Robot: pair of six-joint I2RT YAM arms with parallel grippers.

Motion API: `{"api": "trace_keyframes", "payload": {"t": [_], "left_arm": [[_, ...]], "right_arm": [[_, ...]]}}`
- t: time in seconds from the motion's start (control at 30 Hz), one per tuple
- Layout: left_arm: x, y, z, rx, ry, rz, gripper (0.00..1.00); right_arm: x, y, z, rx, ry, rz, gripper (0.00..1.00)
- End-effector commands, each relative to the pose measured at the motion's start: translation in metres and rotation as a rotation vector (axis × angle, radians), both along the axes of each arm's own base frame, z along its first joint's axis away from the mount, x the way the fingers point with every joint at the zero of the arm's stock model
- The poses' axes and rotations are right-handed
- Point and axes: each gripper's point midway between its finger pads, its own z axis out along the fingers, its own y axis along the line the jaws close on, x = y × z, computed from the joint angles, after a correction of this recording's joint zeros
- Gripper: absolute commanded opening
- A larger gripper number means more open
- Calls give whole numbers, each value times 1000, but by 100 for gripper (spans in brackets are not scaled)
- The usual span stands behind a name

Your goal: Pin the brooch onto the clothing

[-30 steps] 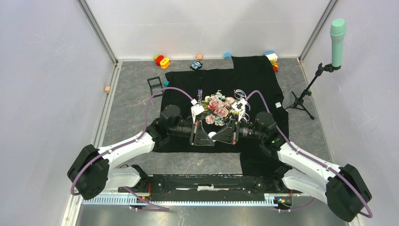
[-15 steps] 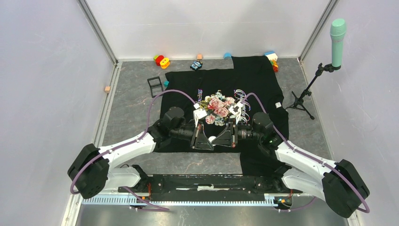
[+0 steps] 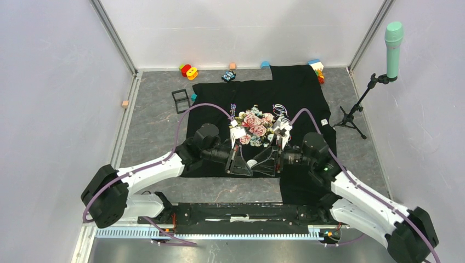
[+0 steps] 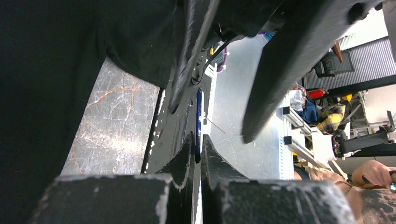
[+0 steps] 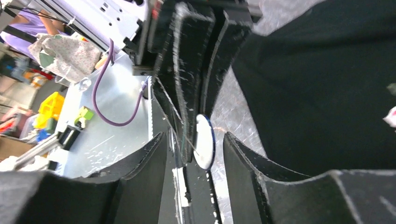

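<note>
At the near hem of the black T-shirt (image 3: 299, 93), at 6 o'clock from its rose print (image 3: 253, 126), the two arms meet tip to tip, one from 9 o'clock and one from 3 o'clock. There the left gripper (image 4: 197, 143) is pinched narrow on the brooch (image 5: 204, 142), which is held on edge with its white back toward the right wrist camera. The right gripper (image 5: 195, 137) stands part-open, a finger on either side of the brooch with a gap on each.

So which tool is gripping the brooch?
The left tool: it is shut on the brooch edge, while the right tool stands open around it.
</note>
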Motion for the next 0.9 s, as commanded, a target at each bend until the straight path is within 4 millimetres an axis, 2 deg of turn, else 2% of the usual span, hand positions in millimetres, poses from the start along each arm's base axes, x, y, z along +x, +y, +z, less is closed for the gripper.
{"api": "trace_keyframes", "payload": {"t": [0.0,0.07,0.13,0.3,0.5,0.87], "left_arm": [[2,-10,29,-82,-69,-36,2],[1,-10,30,-87,-73,-42,2],[-1,-9,32,-95,-76,-52,2],[-8,-8,43,-139,-82,-87,2],[-14,-5,51,-165,-90,-102,2],[-17,-4,56,-177,-90,-114,2]], "right_arm": [[7,-10,54,68,-215,-47,58],[7,-13,67,87,-238,-62,64],[11,-15,71,84,-232,-84,65],[12,-14,67,87,-205,-85,51],[10,-13,61,92,-154,-81,48],[1,-10,49,86,-66,-34,35]]}}
